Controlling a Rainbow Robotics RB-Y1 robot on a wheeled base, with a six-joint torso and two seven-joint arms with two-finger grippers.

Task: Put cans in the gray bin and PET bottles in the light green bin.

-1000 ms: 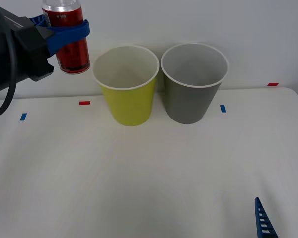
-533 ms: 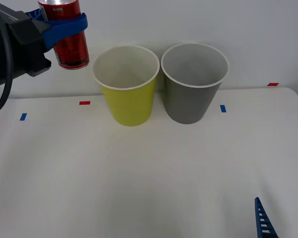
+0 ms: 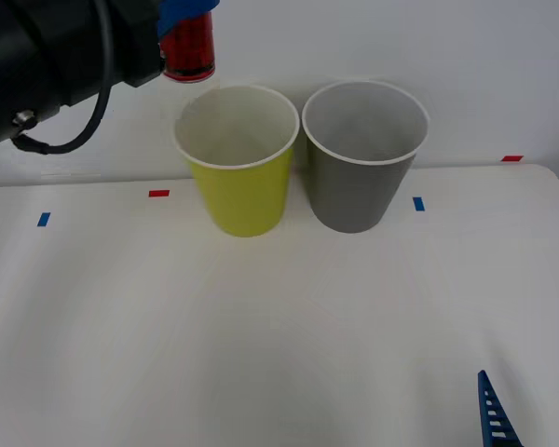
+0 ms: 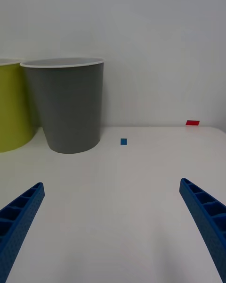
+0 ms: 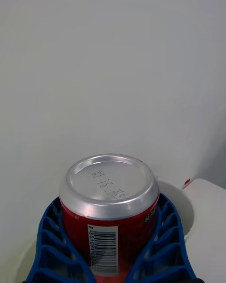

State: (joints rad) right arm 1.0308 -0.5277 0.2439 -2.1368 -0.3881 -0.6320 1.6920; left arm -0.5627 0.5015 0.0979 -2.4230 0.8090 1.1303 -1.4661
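My left gripper (image 3: 188, 15) is shut on the red can (image 3: 188, 51), holding it high at the top of the front view, just above and left of the light green bin (image 3: 240, 172). In the left wrist view the can (image 5: 109, 207) shows a silver end and a barcode between the blue fingers (image 5: 162, 245). The gray bin (image 3: 361, 158) stands right of the green one, touching it; it also appears in the right wrist view (image 4: 66, 104). My right gripper (image 4: 113, 226) is open and low over the table at the front right, with one finger (image 3: 494, 414) and the tip of the other showing. No PET bottles are in view.
Both bins stand at the back of the white table (image 3: 279, 326) against a white wall. Small tape marks lie on the table: red (image 3: 158, 194), blue (image 3: 43, 220), blue (image 3: 418, 203), red (image 3: 511, 158). The table's right edge runs near the red mark.
My left arm has lifted the can and carried it to the right, from left of the light green bin to just above its left rim. The right gripper has not moved.
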